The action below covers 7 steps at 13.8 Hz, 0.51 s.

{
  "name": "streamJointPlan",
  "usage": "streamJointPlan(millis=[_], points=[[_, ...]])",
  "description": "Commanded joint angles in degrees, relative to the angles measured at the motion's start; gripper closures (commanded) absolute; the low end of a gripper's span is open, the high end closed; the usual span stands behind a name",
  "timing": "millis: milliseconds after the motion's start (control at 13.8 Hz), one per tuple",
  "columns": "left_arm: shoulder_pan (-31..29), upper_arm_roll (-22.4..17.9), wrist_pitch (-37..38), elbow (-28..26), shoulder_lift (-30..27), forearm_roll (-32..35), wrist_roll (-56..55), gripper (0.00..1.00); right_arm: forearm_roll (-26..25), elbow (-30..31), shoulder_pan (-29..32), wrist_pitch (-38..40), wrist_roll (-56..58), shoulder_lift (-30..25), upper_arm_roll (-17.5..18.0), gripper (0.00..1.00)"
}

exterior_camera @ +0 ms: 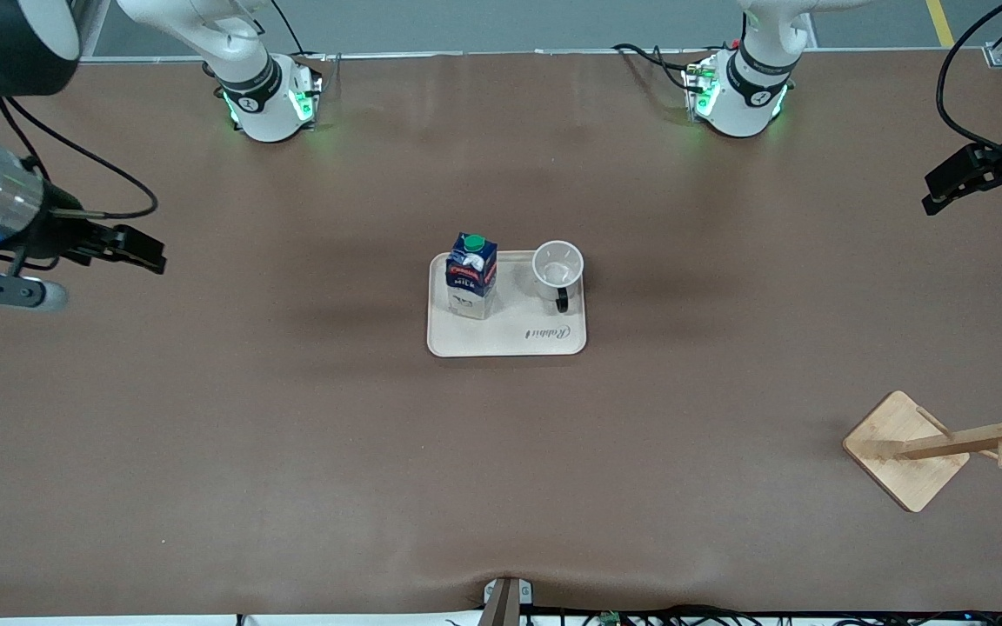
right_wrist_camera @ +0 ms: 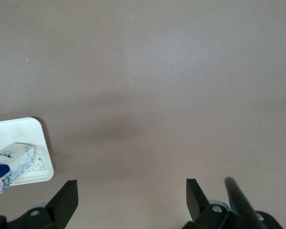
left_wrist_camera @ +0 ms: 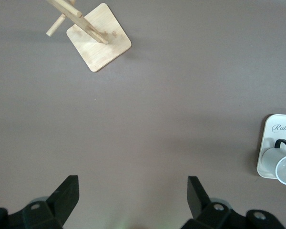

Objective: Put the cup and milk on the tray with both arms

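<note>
Cup (exterior_camera: 557, 268) and milk (exterior_camera: 472, 276) both stand upright on the tray (exterior_camera: 510, 341) at the middle of the tabletop (exterior_camera: 292, 435), so the placing looks done. From the fingers outward: the left gripper (left_wrist_camera: 131, 200) has its fingers (left_wrist_camera: 64, 193) spread wide and empty, hanging over bare tabletop at the left arm's end; the cup (left_wrist_camera: 283, 162) and a corner of the tray (left_wrist_camera: 264, 143) show at the edge of its wrist view, well apart from it. The right gripper (right_wrist_camera: 131, 198) is likewise parted with nothing between its fingers (right_wrist_camera: 66, 195), over bare tabletop at the right arm's end, with the milk (right_wrist_camera: 7, 167) and tray (right_wrist_camera: 33, 129) well off to one side.

Milk sits toward the right arm's end of the tray, cup toward the left arm's end with its handle turned to the front camera; the two stand apart. Each arm is thus nearer its own item, should either need adjusting. A wooden rack (exterior_camera: 927, 443) stands near the front camera at the left arm's end, well clear of the tray. Nothing lies between either gripper and the tray.
</note>
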<state>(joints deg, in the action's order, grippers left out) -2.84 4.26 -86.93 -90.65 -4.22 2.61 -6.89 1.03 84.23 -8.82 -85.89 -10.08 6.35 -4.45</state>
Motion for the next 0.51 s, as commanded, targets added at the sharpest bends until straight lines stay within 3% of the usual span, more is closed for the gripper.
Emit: streamJointPlan(millis=[0,72,217,434], points=[[-0.1,0.7,0.7,-0.9,-1.9,-0.2,-1.8,0.0,-0.9,8.8,5.3,-2.8,7.6,-6.7,0.9,0.0],[-0.1,0.9,0.7,-1.2,-2.2,-0.3,-1.9,0.0,-0.9,8.5,5.5,2.1,8.9,-7.0,0.9,0.0],[-0.1,1.2,0.8,-1.0,-2.1,-0.8,-1.9,0.0,-1.2,6.9,6.3,3.5,9.5,-6.7,0.8,0.0],[0.3,1.2,0.7,-0.8,-1.8,-0.9,-1.9,0.0,-2.0,-0.3,6.6,6.2,9.1,-6.5,0.9,0.0]])
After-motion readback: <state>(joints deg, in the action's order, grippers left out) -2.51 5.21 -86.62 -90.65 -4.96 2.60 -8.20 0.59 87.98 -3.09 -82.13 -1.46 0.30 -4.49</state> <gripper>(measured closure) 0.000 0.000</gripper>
